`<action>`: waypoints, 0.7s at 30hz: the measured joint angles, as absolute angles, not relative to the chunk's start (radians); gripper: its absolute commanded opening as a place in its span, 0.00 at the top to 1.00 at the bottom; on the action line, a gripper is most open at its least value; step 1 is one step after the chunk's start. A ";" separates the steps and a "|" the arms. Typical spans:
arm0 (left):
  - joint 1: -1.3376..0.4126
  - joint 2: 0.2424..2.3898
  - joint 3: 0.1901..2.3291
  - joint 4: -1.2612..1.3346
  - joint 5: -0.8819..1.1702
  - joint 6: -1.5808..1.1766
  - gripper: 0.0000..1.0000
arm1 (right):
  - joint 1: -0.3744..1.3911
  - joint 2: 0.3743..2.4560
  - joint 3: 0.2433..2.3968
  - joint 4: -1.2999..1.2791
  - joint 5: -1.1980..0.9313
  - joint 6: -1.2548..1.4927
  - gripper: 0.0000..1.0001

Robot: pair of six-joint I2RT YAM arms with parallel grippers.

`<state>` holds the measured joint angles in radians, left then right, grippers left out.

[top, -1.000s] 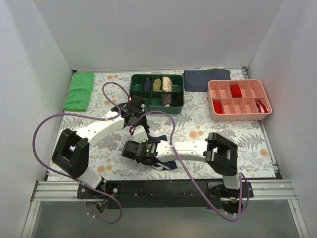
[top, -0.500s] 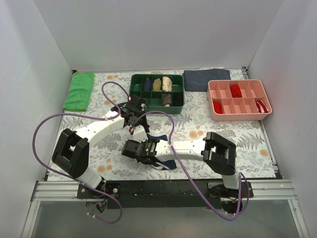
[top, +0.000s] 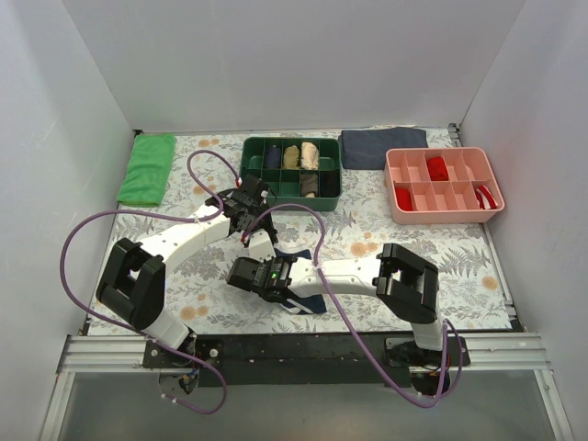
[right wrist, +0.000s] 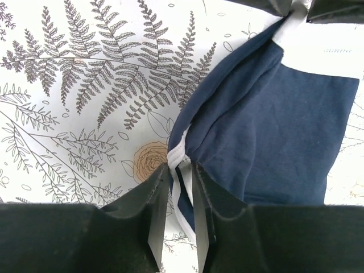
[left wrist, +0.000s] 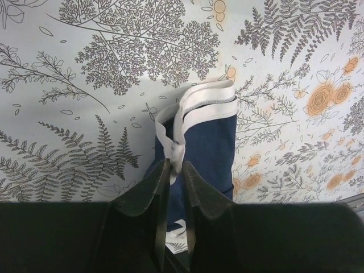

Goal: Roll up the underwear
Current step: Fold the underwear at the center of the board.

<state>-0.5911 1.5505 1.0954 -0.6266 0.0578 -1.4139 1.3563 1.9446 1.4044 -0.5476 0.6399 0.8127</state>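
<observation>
Left wrist view: the left gripper (left wrist: 176, 166) is pinched nearly closed on the white waistband of the underwear (left wrist: 209, 142); the right gripper (right wrist: 181, 169) likewise clamps its piped edge, the garment lying on the floral table (left wrist: 85, 85)

navy underwear (right wrist: 284, 131), white-piped, crumpled

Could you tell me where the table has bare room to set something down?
Bare tabletop lies between the green towel and the green bin, and in front of the pink tray, right of the right arm. The centre is crowded: the left claw and right claw pinch the underwear.
</observation>
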 measured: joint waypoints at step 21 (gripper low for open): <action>-0.558 1.551 1.092 -0.624 0.028 -1.382 0.66 | 1.336 1.879 1.296 -0.435 0.601 0.773 0.51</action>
<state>-0.5579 1.5505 1.0920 -0.6239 0.0284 -1.3823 1.3365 1.8790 1.2961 -0.4347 0.6014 0.7727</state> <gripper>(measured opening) 0.258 0.482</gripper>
